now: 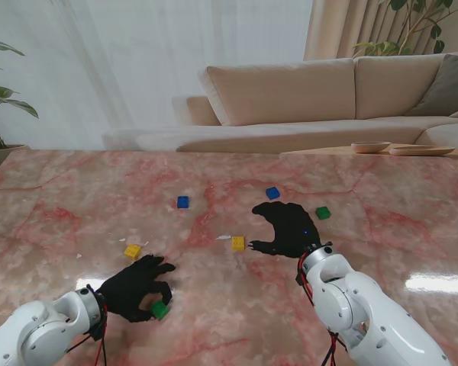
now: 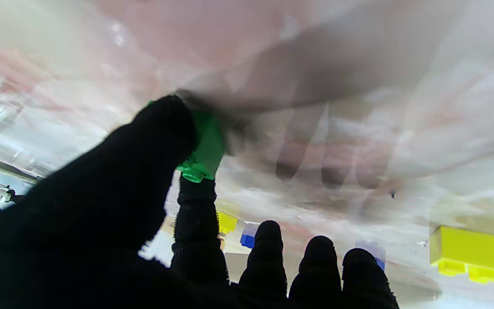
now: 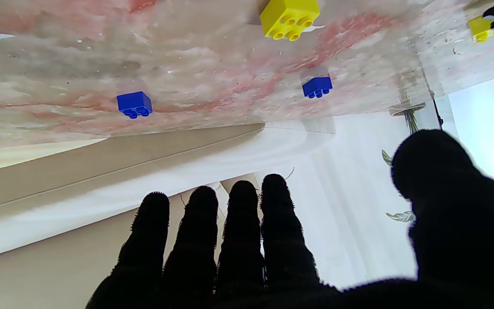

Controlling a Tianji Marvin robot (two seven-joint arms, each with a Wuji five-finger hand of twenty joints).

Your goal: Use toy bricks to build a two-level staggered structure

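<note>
Our left hand (image 1: 133, 288) pinches green brick (image 1: 159, 309) between thumb and index finger, low over marble table (image 1: 76, 206), near our edge; other fingers loose. Our right hand (image 1: 288, 227) spread flat, holding nothing, hovering beside yellow brick (image 1: 237, 243). No stack started; remaining bricks scattered, well apart. We judge: keep pinch firm, studs up, carry toward chosen base brick, align half-offset, press straight down

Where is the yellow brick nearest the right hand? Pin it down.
Stand view: yellow brick sits mid-table, just left of the right hand, its thumb well above the brick.
</note>
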